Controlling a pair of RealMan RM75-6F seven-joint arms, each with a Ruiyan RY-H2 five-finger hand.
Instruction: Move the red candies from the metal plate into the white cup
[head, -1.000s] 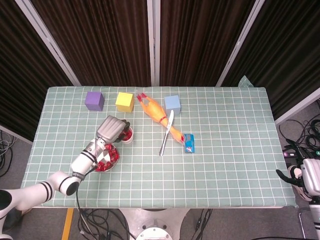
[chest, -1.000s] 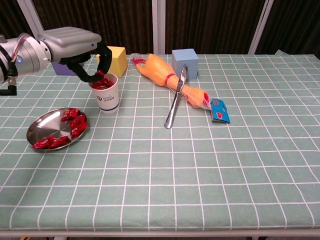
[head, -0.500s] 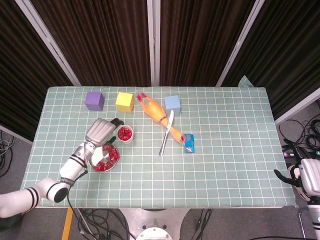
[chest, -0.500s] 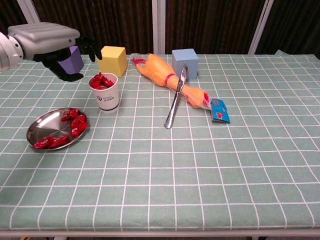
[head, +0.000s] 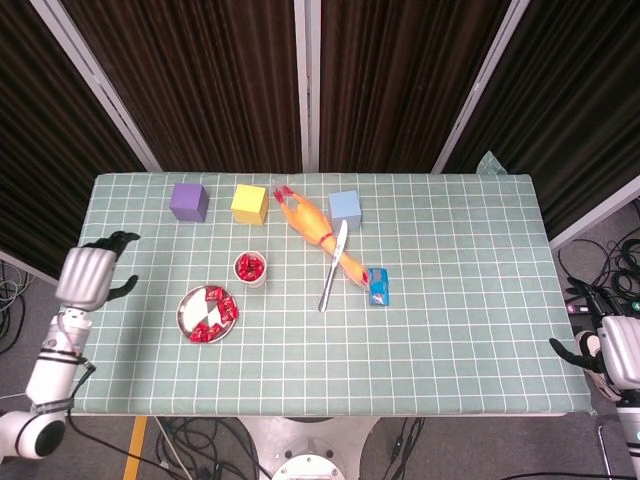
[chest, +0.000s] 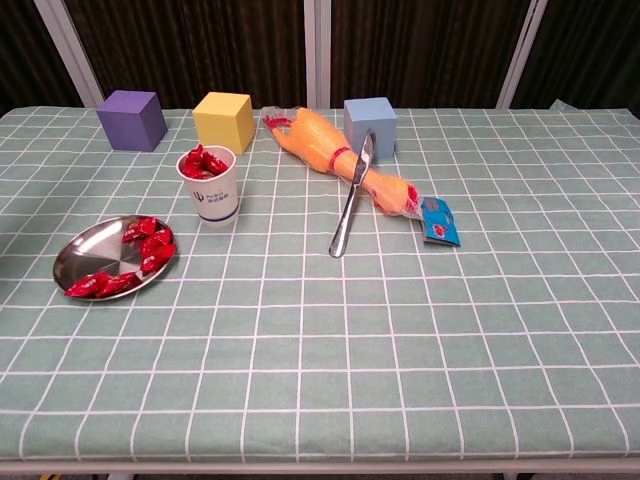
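Head view shows both hands; chest view shows neither, only the desk (chest: 420, 400) top. Left hand (head: 88, 275) hangs off the desk's left edge, well apart from everything, fingers spread, holding nothing. Right hand (head: 615, 352) sits off the desk's right front corner, partly cut by the frame edge; its fingers are spread open.

Chest view gives the closer look at the task things. One metal plate (chest: 75, 262) near the front left, red candies (chest: 140, 245) piled on its right and front part; they overlap, exact count unclear. One white cup (chest: 211, 190) just behind and right of the plate, apart from it, upright, with more red candies heaped at its rim. In the head view the plate (head: 189, 313) and cup (head: 250, 268) show the same layout from above.

Other things: three cubes along the back, one purple cube (chest: 132, 119), one yellow cube (chest: 223, 120), one blue cube (chest: 369, 125). One orange rubber chicken (chest: 330, 150) lies diagonally from beside the yellow cube toward the middle. One knife (chest: 349, 200) lies across the chicken, tip near the blue cube. One small blue packet (chest: 438, 221) touches the chicken's lower end. Green checked cloth covers the desk. Nothing sits between plate and cup.
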